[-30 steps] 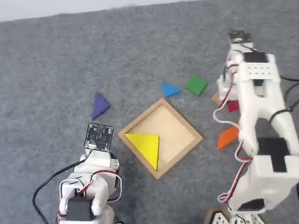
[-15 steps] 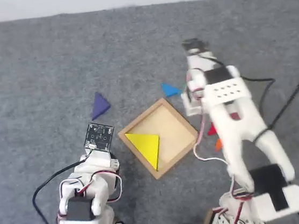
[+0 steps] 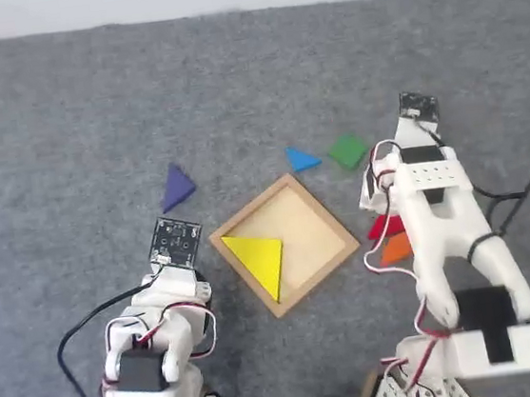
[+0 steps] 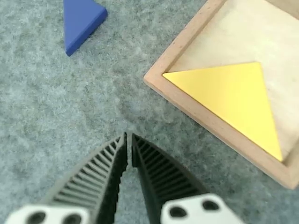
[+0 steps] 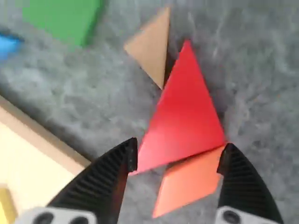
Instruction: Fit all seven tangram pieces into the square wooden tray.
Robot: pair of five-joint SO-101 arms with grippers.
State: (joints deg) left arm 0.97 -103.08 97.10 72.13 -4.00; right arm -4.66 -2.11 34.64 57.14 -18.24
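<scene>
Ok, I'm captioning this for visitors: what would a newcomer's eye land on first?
The bright yellow triangle, lying alone in the wooden tray at centre. Next, the right gripper, jaws open, hanging over the red triangle beside the tray, with the orange piece next to it.

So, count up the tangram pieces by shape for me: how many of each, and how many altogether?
Triangles: 5 (yellow triangle, purple triangle, blue triangle, tan triangle, red triangle)
Squares: 1 (green square)
Parallelograms: 1 (orange parallelogram)
Total: 7 pieces
</scene>
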